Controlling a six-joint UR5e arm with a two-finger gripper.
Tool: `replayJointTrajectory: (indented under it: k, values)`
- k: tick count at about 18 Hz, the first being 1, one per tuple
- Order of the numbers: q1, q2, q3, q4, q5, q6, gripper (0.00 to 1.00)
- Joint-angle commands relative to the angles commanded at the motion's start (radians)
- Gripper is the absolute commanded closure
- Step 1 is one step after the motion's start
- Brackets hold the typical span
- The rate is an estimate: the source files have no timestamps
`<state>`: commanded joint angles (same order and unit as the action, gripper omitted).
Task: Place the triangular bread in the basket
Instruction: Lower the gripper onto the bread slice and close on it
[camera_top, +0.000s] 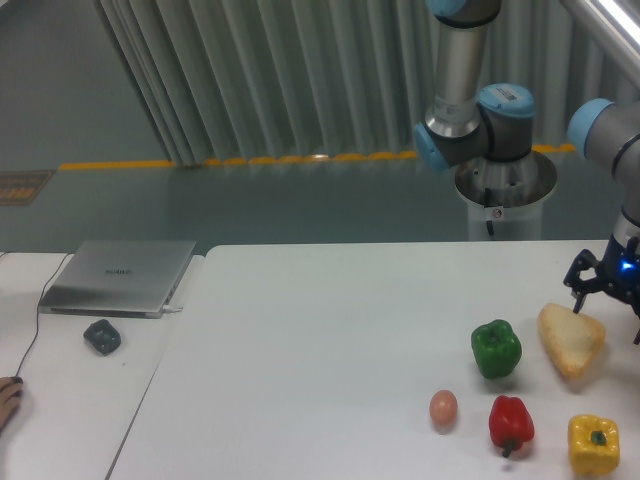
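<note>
gripper near the bread at the table's right edge

the triangular bread lies flat on the white table, just right of the green pepper. the gripper hovers by its upper right corner, fingers spread, holding nothing. red pepper, yellow pepper and egg sit nearer the front.

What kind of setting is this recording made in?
Probably a robotics lab or workshop: an industrial arm stands behind a white table, a laptop sits on a side desk, and yellow tape marks the floor.
</note>
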<state>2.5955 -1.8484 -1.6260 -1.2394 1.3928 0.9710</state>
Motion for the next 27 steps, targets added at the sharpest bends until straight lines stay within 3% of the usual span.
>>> replayJointTrajectory:
  k: [5, 13, 22, 27]
  values:
    - [-0.003, -0.018, -0.005, 0.003, -0.001, -0.034, 0.00]
    - [-0.089, -0.075, 0.028, 0.002, 0.086, -0.035, 0.00]
    - [-0.091, -0.097, 0.018, 0.005, 0.090, -0.031, 0.00]
    - [-0.115, -0.120, 0.028, 0.005, 0.167, -0.029, 0.00]
